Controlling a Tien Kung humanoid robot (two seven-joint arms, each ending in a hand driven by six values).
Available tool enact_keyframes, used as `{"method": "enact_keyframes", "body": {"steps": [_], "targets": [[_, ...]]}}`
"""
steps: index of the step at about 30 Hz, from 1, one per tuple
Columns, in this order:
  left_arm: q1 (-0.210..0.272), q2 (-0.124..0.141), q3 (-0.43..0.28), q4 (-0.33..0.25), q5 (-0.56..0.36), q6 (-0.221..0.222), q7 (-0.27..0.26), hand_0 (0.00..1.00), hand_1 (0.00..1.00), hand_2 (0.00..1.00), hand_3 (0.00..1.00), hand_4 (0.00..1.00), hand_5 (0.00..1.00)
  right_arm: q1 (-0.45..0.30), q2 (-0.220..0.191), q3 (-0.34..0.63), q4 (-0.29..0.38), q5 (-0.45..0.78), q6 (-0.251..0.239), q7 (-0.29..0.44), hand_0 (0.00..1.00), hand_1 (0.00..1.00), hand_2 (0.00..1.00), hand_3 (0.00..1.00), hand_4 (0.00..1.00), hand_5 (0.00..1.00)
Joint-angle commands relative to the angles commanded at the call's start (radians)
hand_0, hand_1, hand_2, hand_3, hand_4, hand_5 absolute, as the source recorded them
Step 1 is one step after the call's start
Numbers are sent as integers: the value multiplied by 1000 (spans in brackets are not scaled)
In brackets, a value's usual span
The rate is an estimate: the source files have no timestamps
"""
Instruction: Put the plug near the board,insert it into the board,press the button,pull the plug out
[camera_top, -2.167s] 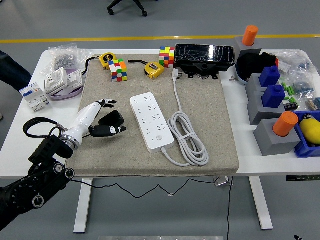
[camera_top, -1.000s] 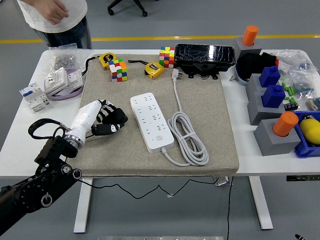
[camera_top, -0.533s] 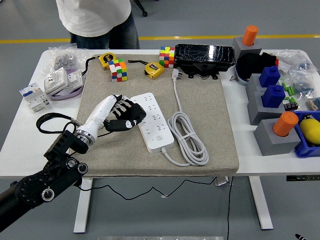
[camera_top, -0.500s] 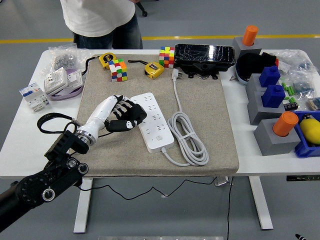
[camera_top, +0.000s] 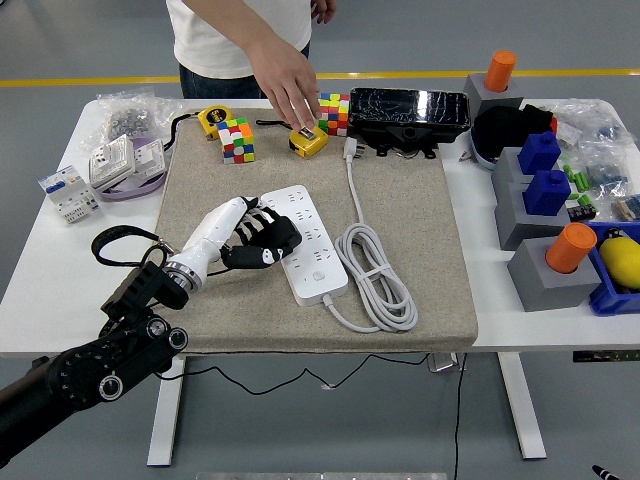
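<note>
While the power strip's own plug (camera_top: 351, 149) lies at the far edge of the grey mat (camera_top: 430, 250), well apart from the robot, the left hand (camera_top: 252, 236) rests against the near-left side of the white power strip (camera_top: 303, 243) with its fingers (camera_top: 280, 228) curled around the black plug, so I judge the first step already done; a person's hand (camera_top: 290, 92) touches the yellow tape measure (camera_top: 308, 139) at the counter's (camera_top: 40, 290) far side. Next the held plug must be inserted into the board; no writing is legible
</note>
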Motion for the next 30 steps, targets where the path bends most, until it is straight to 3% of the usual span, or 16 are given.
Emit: {"method": "enact_keyframes", "body": {"steps": [30], "targets": [[-4,-6,2,54,18,17,-10,298,309,379,543,602,2,-3,0,-2,1,0,0,1,543,644,660,561,899,419]]}}
